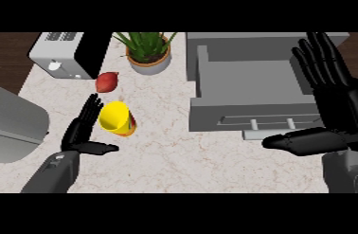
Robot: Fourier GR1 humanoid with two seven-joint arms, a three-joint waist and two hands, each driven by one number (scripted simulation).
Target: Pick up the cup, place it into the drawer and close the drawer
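A yellow cup [115, 118] with an orange lower part stands on the marble counter [174, 152], left of centre. My left hand [82, 129] is just left of the cup, fingers straight and thumb out, close beside it but not curled round it. The grey drawer [252, 86] is pulled open at the right, its handle [269, 121] on the front face. My right hand [328, 95] is raised over the drawer's right side, fingers straight up and thumb pointing left below the drawer front.
A red fruit [107, 81] lies behind the cup. A potted plant [148, 52] stands at the back centre and a toaster [67, 54] at the back left. A grey rounded object [20, 129] sits at the left edge.
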